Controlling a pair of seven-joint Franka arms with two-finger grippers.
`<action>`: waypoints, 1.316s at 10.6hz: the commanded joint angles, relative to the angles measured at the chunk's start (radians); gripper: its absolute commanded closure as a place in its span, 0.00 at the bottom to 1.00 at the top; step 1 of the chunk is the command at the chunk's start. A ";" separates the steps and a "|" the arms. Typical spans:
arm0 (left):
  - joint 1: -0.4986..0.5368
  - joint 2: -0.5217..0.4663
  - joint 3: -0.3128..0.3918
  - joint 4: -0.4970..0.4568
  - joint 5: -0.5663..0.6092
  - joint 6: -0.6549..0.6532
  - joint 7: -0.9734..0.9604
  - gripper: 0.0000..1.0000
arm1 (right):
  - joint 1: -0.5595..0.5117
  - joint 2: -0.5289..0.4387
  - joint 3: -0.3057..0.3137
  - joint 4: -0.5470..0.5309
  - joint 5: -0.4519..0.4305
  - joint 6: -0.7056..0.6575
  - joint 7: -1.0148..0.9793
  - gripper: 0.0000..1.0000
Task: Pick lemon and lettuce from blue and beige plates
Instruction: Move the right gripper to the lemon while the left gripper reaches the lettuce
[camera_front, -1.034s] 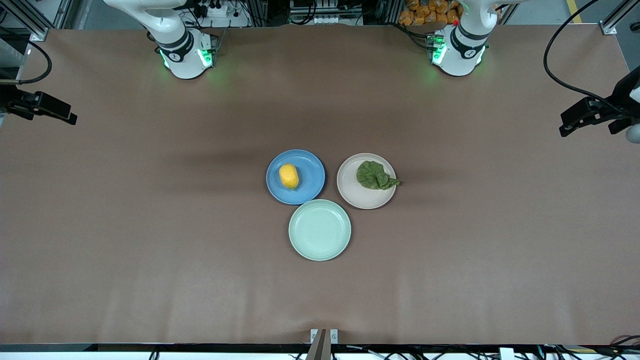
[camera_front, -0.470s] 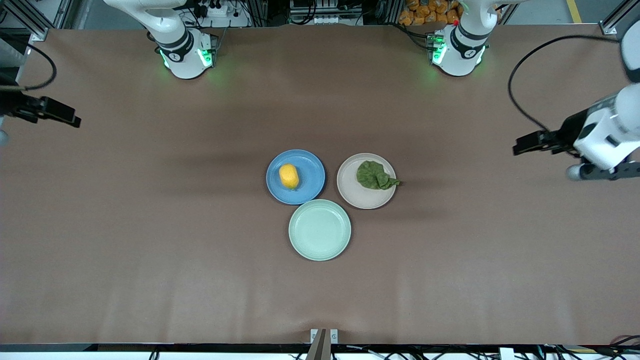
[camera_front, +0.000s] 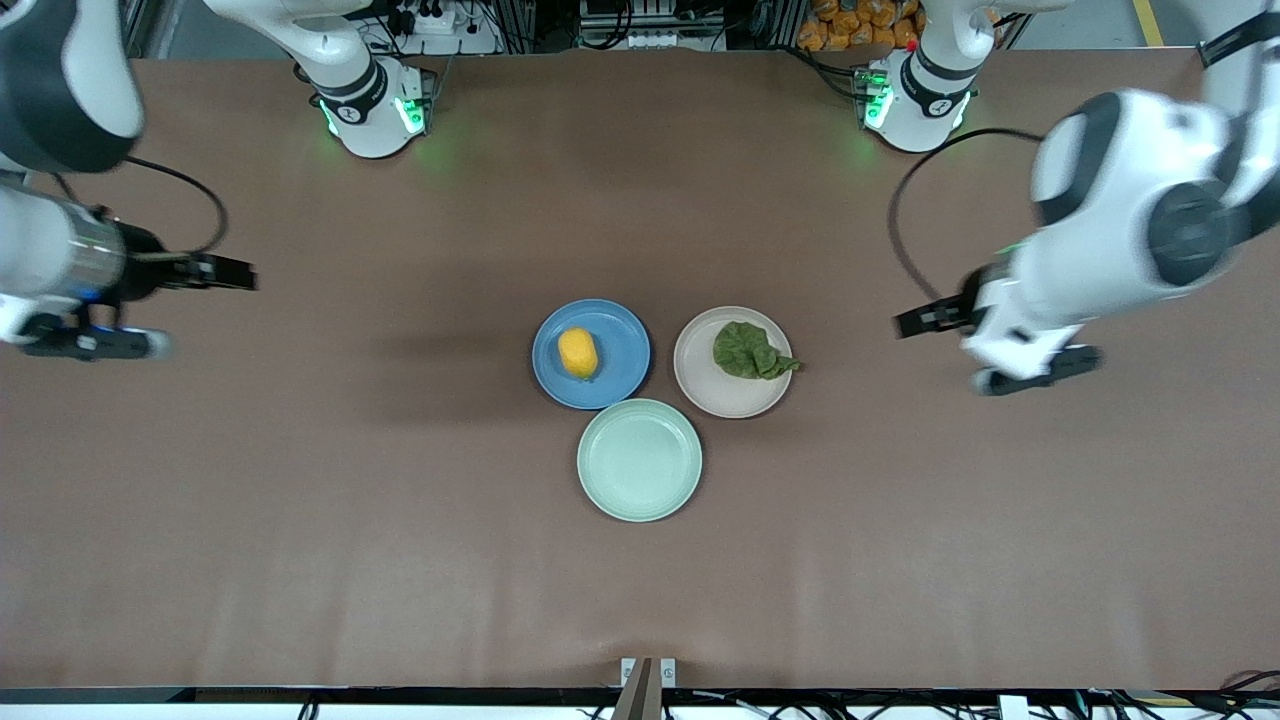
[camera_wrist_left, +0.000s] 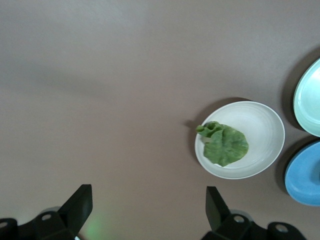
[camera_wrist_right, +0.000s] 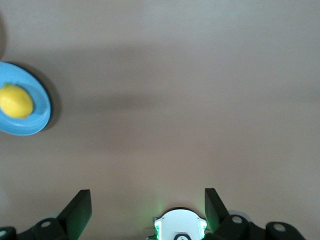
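The lemon lies on the blue plate at the table's middle. The lettuce lies on the beige plate beside it, its tip over the rim toward the left arm's end. My left gripper hangs open and empty over bare table toward the left arm's end. Its wrist view shows the lettuce on the beige plate. My right gripper hangs open and empty over bare table at the right arm's end. Its wrist view shows the lemon on the blue plate.
An empty mint-green plate sits nearer the front camera, touching or nearly touching only the blue plate. Brown table surface lies all around the plates. The arm bases stand along the table's edge farthest from the front camera.
Both arms have swung in from the table's ends toward the plates. The left gripper has come much closer to the beige plate. Plates, lemon and lettuce have not moved.
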 joint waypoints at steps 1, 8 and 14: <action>-0.072 0.075 0.006 0.007 0.025 0.060 -0.135 0.00 | 0.091 0.085 -0.004 0.022 0.033 0.034 0.004 0.00; -0.221 0.306 0.006 0.007 0.045 0.243 -0.440 0.00 | 0.361 0.234 -0.004 0.012 0.095 0.295 0.238 0.00; -0.246 0.333 0.000 -0.107 0.037 0.493 -0.580 0.00 | 0.491 0.321 -0.004 -0.154 0.093 0.704 0.318 0.00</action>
